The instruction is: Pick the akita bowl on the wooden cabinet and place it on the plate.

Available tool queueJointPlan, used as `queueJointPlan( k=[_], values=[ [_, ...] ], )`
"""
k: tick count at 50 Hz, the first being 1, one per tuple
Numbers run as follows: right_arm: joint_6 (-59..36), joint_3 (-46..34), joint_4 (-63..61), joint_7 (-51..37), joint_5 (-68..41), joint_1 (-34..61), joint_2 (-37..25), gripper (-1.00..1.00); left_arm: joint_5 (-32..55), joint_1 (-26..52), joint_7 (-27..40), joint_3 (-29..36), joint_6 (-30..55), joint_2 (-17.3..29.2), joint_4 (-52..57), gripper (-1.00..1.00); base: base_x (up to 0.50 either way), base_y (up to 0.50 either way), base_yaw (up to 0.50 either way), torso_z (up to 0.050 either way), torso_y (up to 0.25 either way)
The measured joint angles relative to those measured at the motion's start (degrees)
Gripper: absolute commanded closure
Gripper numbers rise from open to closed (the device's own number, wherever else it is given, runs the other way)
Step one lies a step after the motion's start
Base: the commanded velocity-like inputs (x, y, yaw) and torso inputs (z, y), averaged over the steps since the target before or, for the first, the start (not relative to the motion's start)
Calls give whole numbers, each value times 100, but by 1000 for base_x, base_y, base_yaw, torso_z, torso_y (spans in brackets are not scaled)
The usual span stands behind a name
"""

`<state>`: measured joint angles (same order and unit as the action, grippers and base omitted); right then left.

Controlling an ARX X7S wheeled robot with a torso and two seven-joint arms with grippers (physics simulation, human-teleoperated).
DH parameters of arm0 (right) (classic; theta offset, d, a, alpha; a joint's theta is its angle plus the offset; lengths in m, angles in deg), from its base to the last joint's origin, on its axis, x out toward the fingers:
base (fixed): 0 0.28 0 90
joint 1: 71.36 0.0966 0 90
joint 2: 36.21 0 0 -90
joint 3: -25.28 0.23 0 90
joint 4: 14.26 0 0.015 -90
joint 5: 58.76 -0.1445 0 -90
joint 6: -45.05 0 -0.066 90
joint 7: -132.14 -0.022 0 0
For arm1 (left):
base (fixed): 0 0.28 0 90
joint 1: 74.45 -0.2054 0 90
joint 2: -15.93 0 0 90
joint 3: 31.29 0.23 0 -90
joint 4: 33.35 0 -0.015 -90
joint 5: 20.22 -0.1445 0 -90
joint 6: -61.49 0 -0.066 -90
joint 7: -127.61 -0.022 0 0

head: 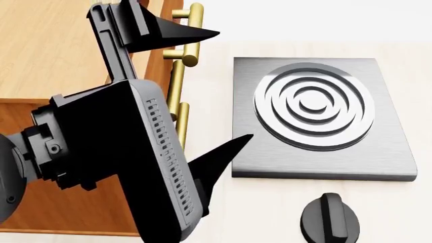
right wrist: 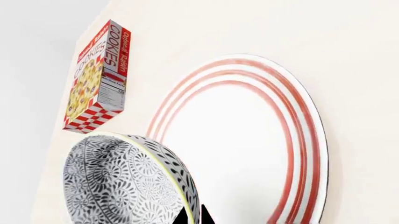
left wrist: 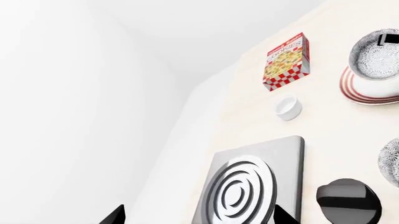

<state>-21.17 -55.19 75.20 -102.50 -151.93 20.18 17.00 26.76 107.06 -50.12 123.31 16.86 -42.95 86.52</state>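
The akita bowl (right wrist: 124, 182), white with a dense dark speckled pattern, hangs tilted over the plate (right wrist: 249, 149), a wide white plate with red rings. My right gripper (right wrist: 196, 217) is shut on the bowl's rim, one fingertip inside and one outside. The left wrist view shows the same bowl (left wrist: 377, 58) over the plate (left wrist: 365, 93); whether they touch I cannot tell. My left gripper (head: 234, 85) stands open with nothing in it beside the wooden cabinet (head: 54, 40), above the counter's near part. In its own view the left gripper (left wrist: 199, 219) shows only two dark fingertips.
A red cookie box (left wrist: 287, 60) and a small plain white cup (left wrist: 288, 107) stand on the pale counter near the plate. A steel burner plate (head: 317, 116) and a black knob (head: 331, 220) lie close to the cabinet's brass handles (head: 192, 35). Another patterned bowl (left wrist: 393, 161) shows at an edge.
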Motion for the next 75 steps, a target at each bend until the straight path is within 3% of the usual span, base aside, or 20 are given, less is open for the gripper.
queueJointPlan(
  k=[39, 40, 75],
  values=[
    [-55, 77, 388, 268, -241, 88, 211, 100, -54, -75, -7, 41, -64, 6, -52, -100, 0, 0, 0, 0, 0],
    [-54, 80, 387, 280, -240, 85, 212, -100, -55, -78, -7, 41, -67, 7, -54, -100, 0, 0, 0, 0, 0],
    [-84, 180, 109, 439, -39, 14, 163, -100, -64, -140, 8, 36, -114, 43, -75, -100, 0, 0, 0, 0, 0]
  ],
)
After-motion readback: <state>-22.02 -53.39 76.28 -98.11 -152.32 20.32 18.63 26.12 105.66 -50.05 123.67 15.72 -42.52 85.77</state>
